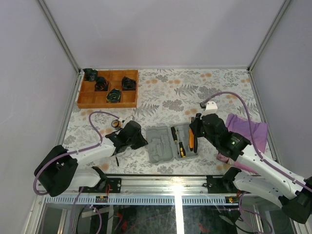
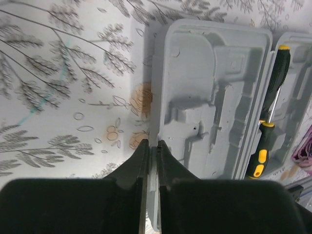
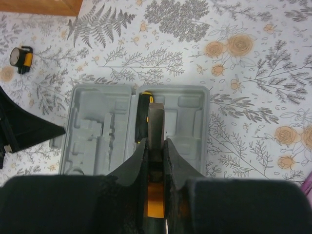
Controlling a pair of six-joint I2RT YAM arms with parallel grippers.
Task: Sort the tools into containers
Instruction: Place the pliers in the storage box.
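Note:
The grey case (image 1: pixel 158 145) lies open on the table, with two black-and-yellow screwdrivers (image 1: pixel 178 142) in its right half. My left gripper (image 1: pixel 145 142) is shut on the rim at the left edge of the case (image 2: pixel 214 92); that rim shows as a thin grey strip between the gripper's (image 2: pixel 152 146) closed jaws. My right gripper (image 3: pixel 155 144) is shut on the orange-handled pliers (image 3: pixel 156 122), held over the case's right half (image 3: pixel 187 114) with the steel nose pointing forward. From above, the pliers (image 1: pixel 191 140) hang beside the screwdrivers. A round orange tape measure (image 1: pixel 116 124) lies left of the case.
A wooden compartment tray (image 1: pixel 108 100) with several dark objects stands at the back left. A purple cloth (image 1: pixel 249 129) lies to the right, under my right arm. A black-handled tool lies near the front edge, by my left arm.

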